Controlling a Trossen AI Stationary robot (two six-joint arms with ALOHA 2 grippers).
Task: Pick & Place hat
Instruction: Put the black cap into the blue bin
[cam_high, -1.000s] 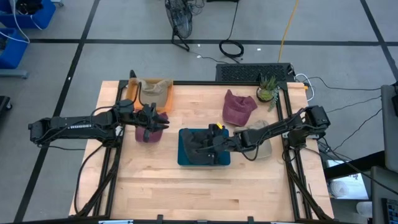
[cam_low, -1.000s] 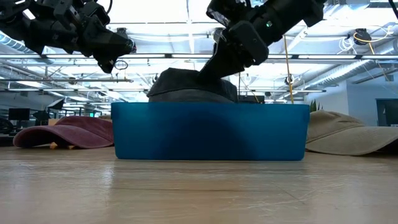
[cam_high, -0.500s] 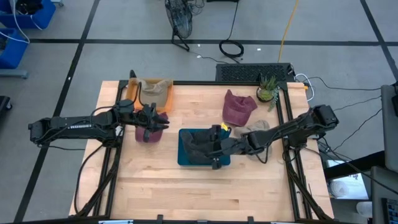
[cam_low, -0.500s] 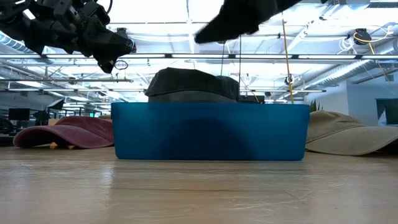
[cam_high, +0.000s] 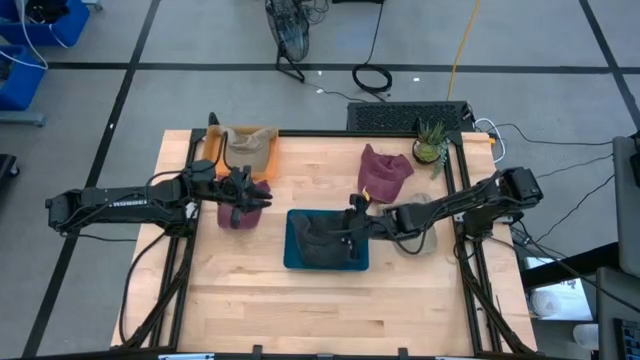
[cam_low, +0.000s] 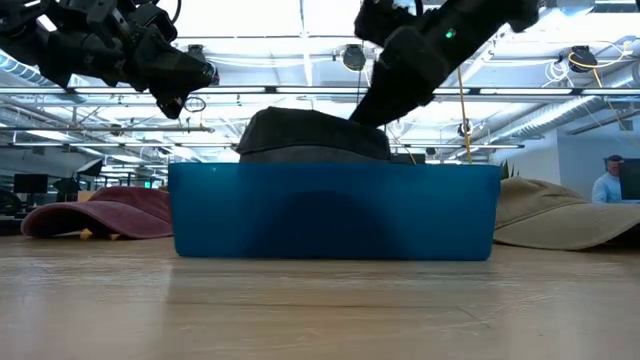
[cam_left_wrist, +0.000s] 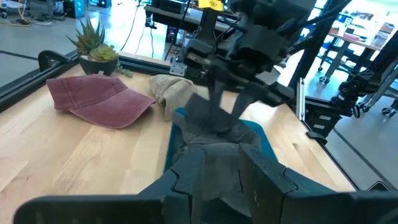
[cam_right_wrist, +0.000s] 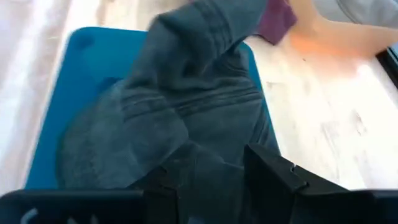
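A dark grey hat (cam_high: 322, 240) lies in the blue bin (cam_low: 330, 215), its crown rising above the bin's rim (cam_low: 310, 135). My right gripper (cam_right_wrist: 208, 177) is open just over the hat's right side (cam_low: 372, 118), one finger on each side of a ridge of its cloth. My left gripper (cam_high: 246, 196) waits open in the air above a purple hat (cam_high: 238, 216) at the table's left. My right gripper comes at the dark hat (cam_right_wrist: 186, 118) slanting down from the table's right. Its fingers (cam_right_wrist: 273, 171) stand on either side of the cloth. Whether they touch it, I cannot tell. The hat rests in the bin.
A maroon hat (cam_high: 383, 172) lies behind the bin, a beige hat (cam_high: 418, 232) under my right arm, and a tan hat (cam_high: 250, 148) in an orange box at the far left. A potted plant (cam_high: 430, 145) stands at the far right corner. The table's near half is bare wood (cam_high: 320, 310).
My right gripper rose off the dark hat, moved a little toward the table's right and came down again at the hat's right side. The blue bin slid slightly toward the table's left. The hat stayed in the bin.
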